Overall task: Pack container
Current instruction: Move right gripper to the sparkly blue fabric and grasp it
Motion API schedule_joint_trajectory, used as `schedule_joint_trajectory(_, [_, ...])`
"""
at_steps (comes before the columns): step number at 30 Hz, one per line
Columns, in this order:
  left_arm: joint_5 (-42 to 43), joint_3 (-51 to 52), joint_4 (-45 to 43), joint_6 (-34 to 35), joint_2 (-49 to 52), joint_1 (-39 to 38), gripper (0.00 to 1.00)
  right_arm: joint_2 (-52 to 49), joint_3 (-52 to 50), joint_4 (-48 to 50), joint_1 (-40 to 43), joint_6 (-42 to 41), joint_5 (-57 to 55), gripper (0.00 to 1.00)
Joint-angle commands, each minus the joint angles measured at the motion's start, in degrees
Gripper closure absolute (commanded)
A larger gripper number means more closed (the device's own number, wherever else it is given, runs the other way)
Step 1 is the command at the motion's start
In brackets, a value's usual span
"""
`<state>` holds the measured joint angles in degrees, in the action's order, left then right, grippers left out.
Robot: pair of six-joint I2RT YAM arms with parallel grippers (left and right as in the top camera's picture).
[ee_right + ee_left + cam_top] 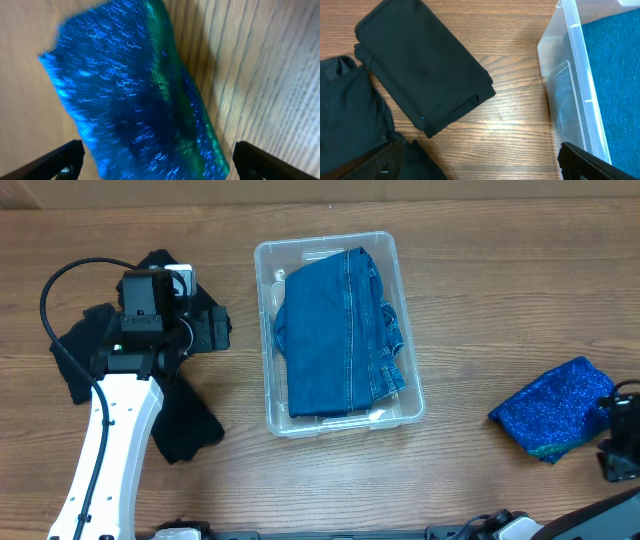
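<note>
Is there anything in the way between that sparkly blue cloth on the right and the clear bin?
Nothing visible. Only bare table lies between the sparkly blue cloth and the container. Folded jeans already fill most of the container, so the cloth would likely have to go on top.

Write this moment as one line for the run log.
container: folded jeans inside | left gripper: open, over black clothes | right gripper: open, over glittery blue cloth | held: nothing
</note>
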<state>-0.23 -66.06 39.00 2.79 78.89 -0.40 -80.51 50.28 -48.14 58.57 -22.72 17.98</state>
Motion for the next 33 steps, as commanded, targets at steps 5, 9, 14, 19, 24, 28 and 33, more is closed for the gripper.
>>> schedule_joint_trajectory(5, [-0.37, -1.6, -0.26, -0.04, 0.17, -0.33, 0.0, 0.09, -14.95, 17.2, 0.0, 2.25, 2.71, 0.0])
schedule_joint_trajectory(9, [-0.37, -1.6, -0.33, -0.04, 0.17, -0.33, 0.0, 0.02, -21.68, 27.74, 0.0, 3.32, 2.75, 0.0])
schedule_joint_trajectory(14, [-0.35, -1.6, -0.31, -0.02, 0.17, -0.33, 0.0, -0.44, -27.47, 34.45, 0.0, 3.28, 2.75, 0.0])
schedule_joint_trajectory(19, [-0.37, -1.6, -0.31, -0.02, 0.17, -0.33, 0.0, -1.68, -29.49, 36.11, 0.0, 3.28, 4.28, 0.24])
schedule_joint_trajectory(24, [-0.37, -1.6, -0.31, -0.02, 0.17, -0.33, 0.0, -1.81, -29.49, 38.16, 0.0, 3.26, 9.33, 0.53])
schedule_joint_trajectory(28, [-0.35, -1.6, -0.28, -0.02, 0.17, -0.33, 0.0, -1.81, -29.46, 40.3, 0.0, 3.23, 12.22, 0.54])
schedule_joint_trajectory(33, [-0.35, -1.6, -0.31, -0.02, 0.17, -0.33, 0.0, -1.79, -29.22, 43.93, 0.0, 3.21, 17.84, 0.66])
